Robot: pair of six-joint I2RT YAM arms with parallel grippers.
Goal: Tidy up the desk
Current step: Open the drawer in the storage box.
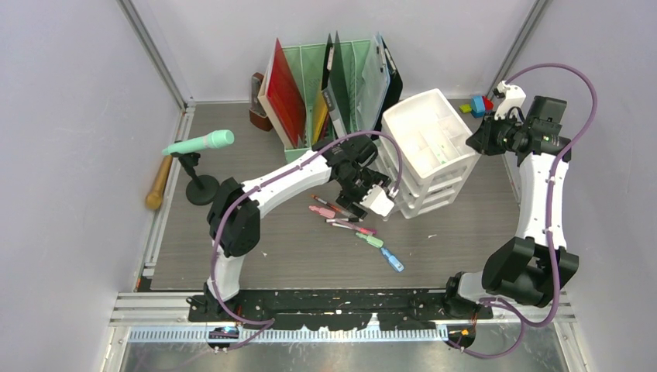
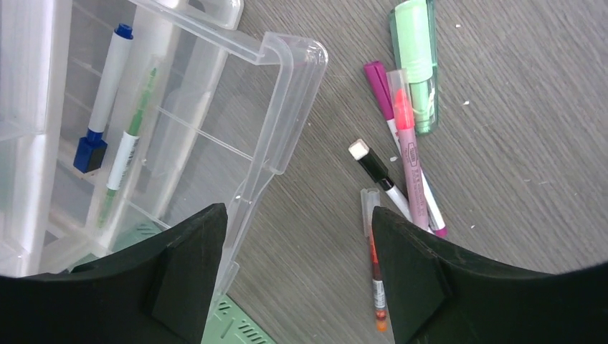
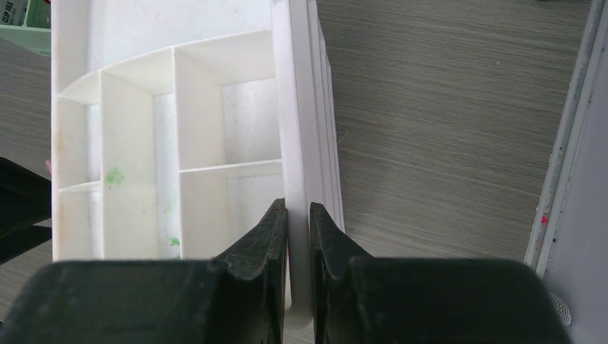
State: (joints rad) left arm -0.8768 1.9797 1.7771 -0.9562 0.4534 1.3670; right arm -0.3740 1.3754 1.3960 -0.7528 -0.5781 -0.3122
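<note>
My right gripper (image 3: 298, 215) has its jaws pinched on the side wall of the white drawer unit (image 3: 179, 107). The left gripper (image 2: 297, 229) hangs with jaws wide apart over the clear drawer (image 2: 283, 79) and some loose pens (image 2: 405, 143). Everything sits on the desk (image 1: 480, 225), which stretches out ahead of both arms.

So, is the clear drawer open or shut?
Open: the clear drawer juts over the desk, compartments exposed, holding a blue-capped marker and green pen.

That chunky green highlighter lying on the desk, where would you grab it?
The green highlighter lies flat on the desk, with pink pens crowding one end. Grip the free end from straight above, fingers across its width.
</note>
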